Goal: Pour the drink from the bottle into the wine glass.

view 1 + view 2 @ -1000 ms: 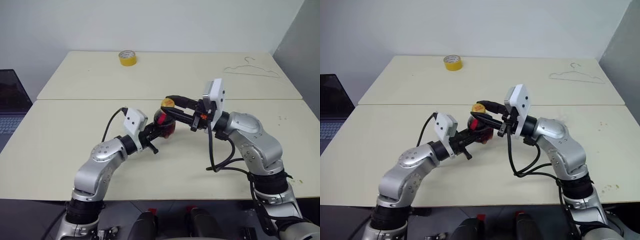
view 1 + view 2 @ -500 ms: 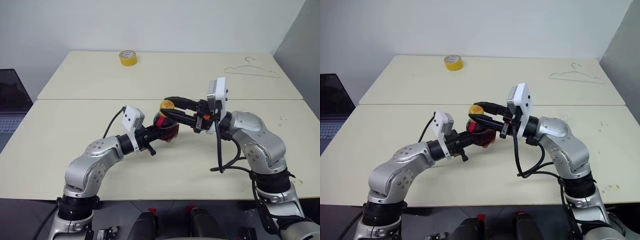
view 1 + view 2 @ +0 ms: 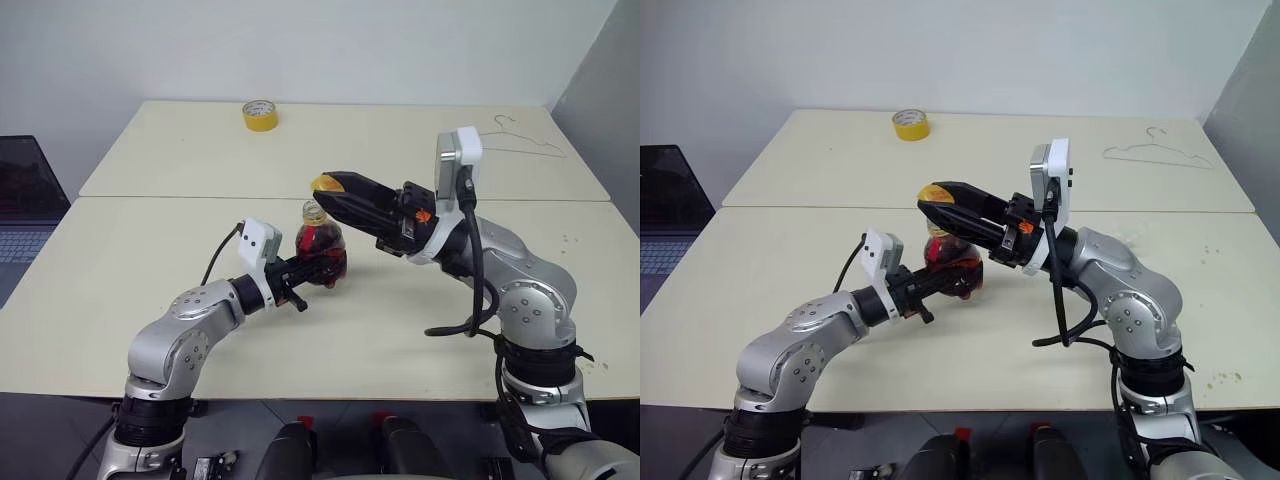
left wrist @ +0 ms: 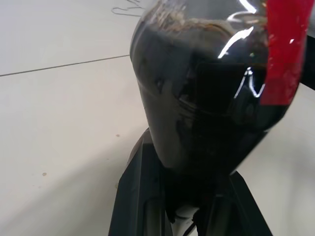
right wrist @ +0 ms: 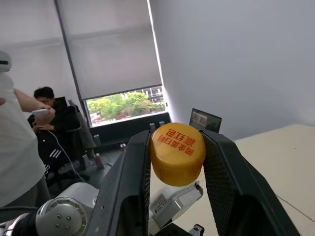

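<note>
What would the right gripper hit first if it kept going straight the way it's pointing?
Probably nothing on the tables. The right gripper, shut on the yellow cap, points toward the robot's left and slightly upward, passing above the open bottle. The way looks free as far as the pictures show, though depth is uncertain.

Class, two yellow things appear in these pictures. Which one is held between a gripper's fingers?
The yellow screw cap, pinched in the right gripper above the open bottle. The other, a yellow tape roll, lies untouched on the far table.

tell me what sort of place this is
Probably an office or lab workroom: two plain cream tables pushed together, an open dark laptop on the left, and a seated person near a blind-covered window.
</note>
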Motion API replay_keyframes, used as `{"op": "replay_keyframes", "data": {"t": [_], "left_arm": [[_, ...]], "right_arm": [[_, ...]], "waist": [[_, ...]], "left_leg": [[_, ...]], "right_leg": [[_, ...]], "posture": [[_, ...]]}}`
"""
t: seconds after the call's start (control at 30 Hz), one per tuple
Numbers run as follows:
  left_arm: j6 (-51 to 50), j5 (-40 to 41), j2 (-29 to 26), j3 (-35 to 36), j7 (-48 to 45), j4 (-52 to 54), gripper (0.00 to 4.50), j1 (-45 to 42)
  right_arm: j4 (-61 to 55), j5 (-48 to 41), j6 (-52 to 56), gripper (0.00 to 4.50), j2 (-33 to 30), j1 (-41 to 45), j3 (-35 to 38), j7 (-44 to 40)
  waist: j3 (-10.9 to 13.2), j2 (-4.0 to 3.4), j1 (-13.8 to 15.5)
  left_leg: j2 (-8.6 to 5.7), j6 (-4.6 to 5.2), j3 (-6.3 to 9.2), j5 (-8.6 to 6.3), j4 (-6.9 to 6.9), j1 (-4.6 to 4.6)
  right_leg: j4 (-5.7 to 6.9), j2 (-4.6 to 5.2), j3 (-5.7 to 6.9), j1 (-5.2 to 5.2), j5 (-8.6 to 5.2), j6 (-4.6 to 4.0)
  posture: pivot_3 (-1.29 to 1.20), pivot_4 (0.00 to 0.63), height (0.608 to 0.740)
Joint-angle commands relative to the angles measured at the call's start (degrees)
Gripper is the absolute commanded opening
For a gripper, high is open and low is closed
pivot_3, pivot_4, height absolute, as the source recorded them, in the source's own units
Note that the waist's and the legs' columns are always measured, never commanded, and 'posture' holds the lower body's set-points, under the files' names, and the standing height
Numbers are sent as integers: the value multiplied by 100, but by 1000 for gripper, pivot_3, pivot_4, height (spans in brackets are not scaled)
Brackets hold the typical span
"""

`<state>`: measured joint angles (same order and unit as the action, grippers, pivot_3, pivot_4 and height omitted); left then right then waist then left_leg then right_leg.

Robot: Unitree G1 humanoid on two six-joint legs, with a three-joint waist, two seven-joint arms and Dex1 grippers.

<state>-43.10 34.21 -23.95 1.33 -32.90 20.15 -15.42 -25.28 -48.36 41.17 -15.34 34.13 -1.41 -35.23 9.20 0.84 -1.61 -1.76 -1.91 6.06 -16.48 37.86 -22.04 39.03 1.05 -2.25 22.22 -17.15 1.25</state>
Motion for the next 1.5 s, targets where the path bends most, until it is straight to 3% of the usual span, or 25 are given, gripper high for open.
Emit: {"op": "replay_keyframes", "data": {"t": [0.03,0.27,0.37,0.53,0.7,1.03,1.33,1.37,1.5], "left_arm": [[337,-161,127,-19,185,307,347,-2],[927,-766,573,-196,742,350,347,187],[1207,-1058,706,-275,949,339,347,273],[1474,-1359,839,-479,1060,306,347,317],[1587,-1479,902,-580,1043,226,347,298],[1630,-1578,904,-587,988,156,347,213],[1678,-1661,958,-490,1070,145,347,267],[1681,-1665,973,-468,1096,144,347,279],[1676,-1609,1029,-172,1291,76,347,322]], "right_arm": [[-331,394,-309,1220,-187,-218,-75,57],[-473,1939,-1365,1220,-440,-1115,-106,682],[-445,2851,-2178,1219,-631,-1932,86,993],[-120,3641,-3243,1218,-801,-3370,569,1229],[545,3661,-3303,1211,-607,-4023,1153,1606],[1659,3361,-2352,1211,-389,-3524,1527,1983],[1428,3491,-2454,4278,-691,-3714,1293,1557],[1318,3540,-2568,4471,-781,-3754,1219,1442],[378,3340,-2894,4500,-1213,-3745,835,615]], "waist": [[0,0,1],[0,1,6],[-1,2,16],[0,4,64],[0,3,47],[0,2,10],[-1,2,10],[-1,2,10],[0,0,-16]], "left_leg": [[0,0,0,0,0,0],[0,-4,-2,2,-1,-1],[0,-5,-3,3,-1,-1],[-2,-19,-9,11,1,-2],[1,-19,-11,11,0,9],[6,-19,-16,10,-3,12],[5,-18,-15,10,-2,12],[5,-18,-16,10,-2,12],[7,-1,-18,1,-1,13]], "right_leg": [[0,0,0,0,0,0],[0,0,-1,-1,0,1],[-1,0,-2,-1,-1,1],[-2,0,-7,-4,-1,3],[2,-3,-9,-12,-1,2],[4,-9,-12,-14,-1,2],[2,-9,-11,-16,-1,2],[2,-9,-12,-16,-1,2],[3,-10,-12,-15,-2,2]], "posture": [[0,150,740],[0,150,740],[0,150,740],[0,150,740],[0,150,740],[0,150,740],[0,150,740],[0,150,740],[0,150,740]]}}
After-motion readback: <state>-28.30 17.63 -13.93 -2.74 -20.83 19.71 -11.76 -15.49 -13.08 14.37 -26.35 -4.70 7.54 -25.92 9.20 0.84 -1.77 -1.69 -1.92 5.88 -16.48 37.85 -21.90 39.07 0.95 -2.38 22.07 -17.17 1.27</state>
